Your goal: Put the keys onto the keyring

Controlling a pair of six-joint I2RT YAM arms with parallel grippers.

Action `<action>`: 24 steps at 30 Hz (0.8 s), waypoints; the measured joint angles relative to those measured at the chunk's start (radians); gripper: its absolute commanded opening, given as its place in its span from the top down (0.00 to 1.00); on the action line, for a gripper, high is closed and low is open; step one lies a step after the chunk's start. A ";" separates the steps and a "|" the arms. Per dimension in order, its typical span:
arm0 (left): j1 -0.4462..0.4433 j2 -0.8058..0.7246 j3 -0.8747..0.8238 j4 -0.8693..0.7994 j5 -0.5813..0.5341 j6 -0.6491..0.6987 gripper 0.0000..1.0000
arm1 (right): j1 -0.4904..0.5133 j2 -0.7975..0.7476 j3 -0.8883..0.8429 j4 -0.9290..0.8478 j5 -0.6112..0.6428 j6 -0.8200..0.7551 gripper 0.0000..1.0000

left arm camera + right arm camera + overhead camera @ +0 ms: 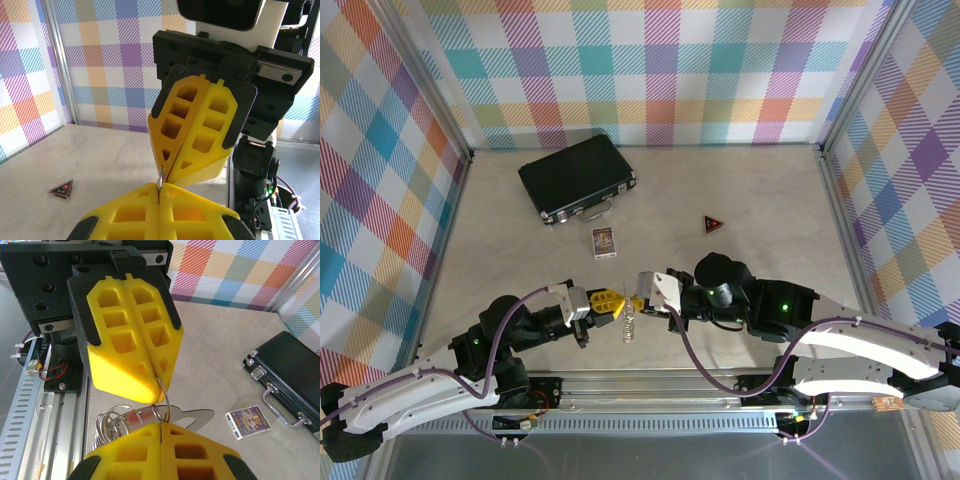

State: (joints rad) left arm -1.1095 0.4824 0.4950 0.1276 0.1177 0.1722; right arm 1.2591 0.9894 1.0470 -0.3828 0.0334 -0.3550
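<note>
The keyring (150, 416) is a flat silvery slotted plate carrying several wire rings, and it hangs in the air between my two grippers (629, 325). My left gripper (161, 383) comes in from above in the right wrist view, shut on the top of one small ring. My right gripper (161, 426) is shut on the bottom of that same ring. In the left wrist view the ring's thin edge (161, 177) sticks out between my left gripper's (160, 189) closed fingers, tip to tip with the right gripper (170, 172). A reddish patch (131, 416) shows on the plate. I cannot make out the keys.
A black case (578, 177) with a metal handle lies at the back left. A small card (604, 241) lies in front of it. A dark red triangular piece (713, 224) sits mid-right. A metal rail (650, 385) runs along the near edge.
</note>
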 measured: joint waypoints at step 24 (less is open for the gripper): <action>0.000 -0.057 -0.029 -0.031 -0.140 0.000 1.00 | -0.157 0.064 0.003 -0.212 0.099 0.236 1.00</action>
State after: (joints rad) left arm -1.1095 0.4252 0.4656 0.0967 -0.0219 0.1722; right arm 1.1019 1.0531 1.0504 -0.5945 0.1326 -0.1188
